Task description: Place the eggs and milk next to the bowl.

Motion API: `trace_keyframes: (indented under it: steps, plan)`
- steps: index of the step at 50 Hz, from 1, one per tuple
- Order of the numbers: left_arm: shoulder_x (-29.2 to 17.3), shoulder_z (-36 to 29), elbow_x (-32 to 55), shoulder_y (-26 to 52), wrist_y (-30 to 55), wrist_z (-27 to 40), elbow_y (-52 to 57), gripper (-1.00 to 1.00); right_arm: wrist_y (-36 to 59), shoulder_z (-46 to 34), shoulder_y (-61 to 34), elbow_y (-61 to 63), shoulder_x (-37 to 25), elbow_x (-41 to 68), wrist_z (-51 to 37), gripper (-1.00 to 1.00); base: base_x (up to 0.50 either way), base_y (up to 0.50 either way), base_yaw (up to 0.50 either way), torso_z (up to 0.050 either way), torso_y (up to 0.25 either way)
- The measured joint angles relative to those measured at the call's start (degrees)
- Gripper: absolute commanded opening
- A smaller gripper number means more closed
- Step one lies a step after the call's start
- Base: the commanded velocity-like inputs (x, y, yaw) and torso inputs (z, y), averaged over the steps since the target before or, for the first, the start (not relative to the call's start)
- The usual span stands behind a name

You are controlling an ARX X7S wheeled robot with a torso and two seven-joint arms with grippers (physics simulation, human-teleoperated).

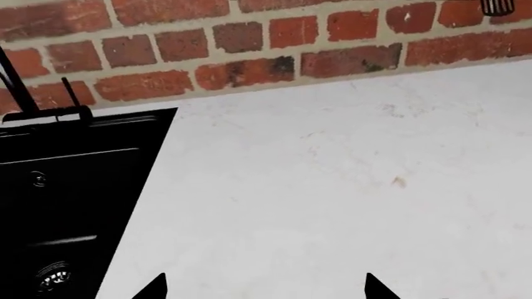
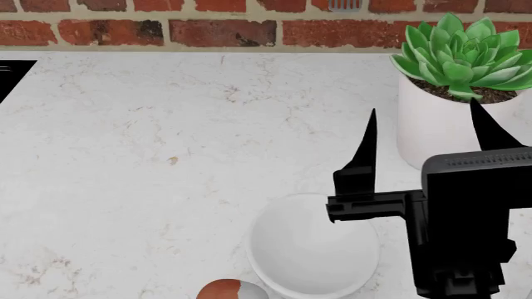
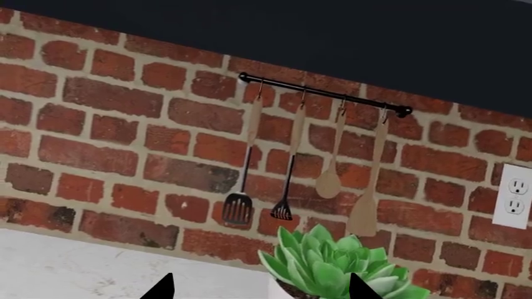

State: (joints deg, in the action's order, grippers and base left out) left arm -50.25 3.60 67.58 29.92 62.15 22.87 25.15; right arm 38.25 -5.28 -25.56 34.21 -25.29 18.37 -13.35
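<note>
Currently our right gripper (image 2: pixel 422 134) hovers with jaws released to the right of the bowl (image 2: pixel 312 249); left jaws released too. We should descend toward the reddish egg (image 2: pixel 226 290) beside the bowl.

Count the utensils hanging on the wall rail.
4, side by side on the black rail in the right wrist view: a slotted spatula, a smaller black spatula, a wooden spoon and a wooden spatula. None seem hidden.
</note>
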Motion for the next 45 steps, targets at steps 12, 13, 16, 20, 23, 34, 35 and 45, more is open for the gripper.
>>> trace_keyframes:
  steps: [12,13,16,20,23,34,35,45]
  plan:
    - [-0.1,5.1,2.4,-4.3,1.5,7.1,0.4,1.0,-1.3,-0.3,0.3,-1.1,0.1,0.0,0.2,1.0,0.0,0.0,0.0,0.0,0.0]
    - [-0.1,5.4,2.6,-4.6,1.6,7.6,0.4,1.0,-1.4,-0.3,0.3,-1.2,0.2,0.0,0.2,1.0,0.0,0.0,0.0,0.0,0.0]
    - [-0.2,6.5,3.0,-5.6,1.8,8.7,0.5,1.0,-1.8,-0.3,0.5,-1.4,0.2,0.0,0.3,1.0,0.0,0.0,0.0,0.0,0.0]
    - [-0.2,7.8,3.3,-6.9,1.8,10.0,0.5,1.0,-2.1,-0.4,0.6,-1.7,0.2,0.0,0.3,1.0,0.0,0.0,0.0,0.0,0.0]
    - [-0.1,8.6,3.1,-7.8,1.5,10.5,0.3,1.0,-2.2,-0.4,0.5,-1.8,0.2,0.0,0.3,1.0,0.0,0.0,0.0,0.0,0.0]
    - [0.7,8.6,-0.1,-9.4,-1.0,10.1,-3.4,1.0,-2.2,-1.0,0.1,-2.1,0.2,0.0,0.3,1.0,0.0,0.0,0.0,0.0,0.0]
    - [0.8,8.4,-0.6,-9.4,-1.3,10.0,-3.9,1.0,-2.2,-1.0,0.1,-2.1,0.2,0.0,0.2,1.0,0.0,0.0,0.0,0.0,0.0]
    - [1.4,5.6,-4.3,-8.7,-3.6,7.8,-7.6,1.0,-1.7,-1.4,-0.3,-2.0,0.2,0.1,0.1,1.0,0.0,0.0,0.0,0.0,0.0]
